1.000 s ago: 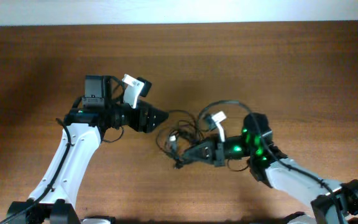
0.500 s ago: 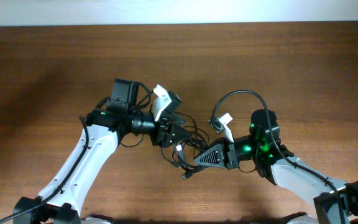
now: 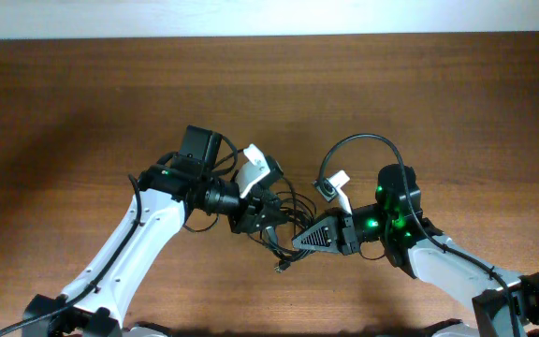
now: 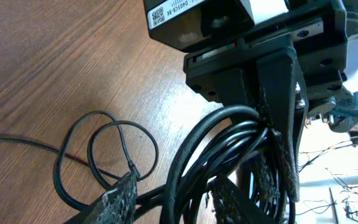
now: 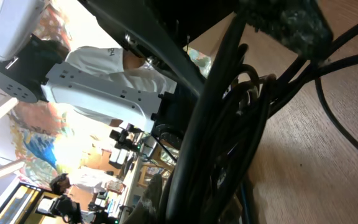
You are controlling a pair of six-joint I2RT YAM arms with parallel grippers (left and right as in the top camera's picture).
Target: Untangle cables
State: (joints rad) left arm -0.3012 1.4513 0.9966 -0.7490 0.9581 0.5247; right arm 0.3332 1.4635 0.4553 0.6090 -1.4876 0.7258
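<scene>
Change: left gripper (image 3: 268,217) is reaching in from the left onto the cables (image 3: 286,208), jaws narrowing around some strands, real pinch impossible to tell | right gripper (image 3: 298,243) is staying pressed together on the clump | cables are bunching mid-table (image 3: 438,112) between both grippers, one loop (image 4: 104,155) lying loose | meaning: probably passing the cables from the right gripper to the left.
</scene>
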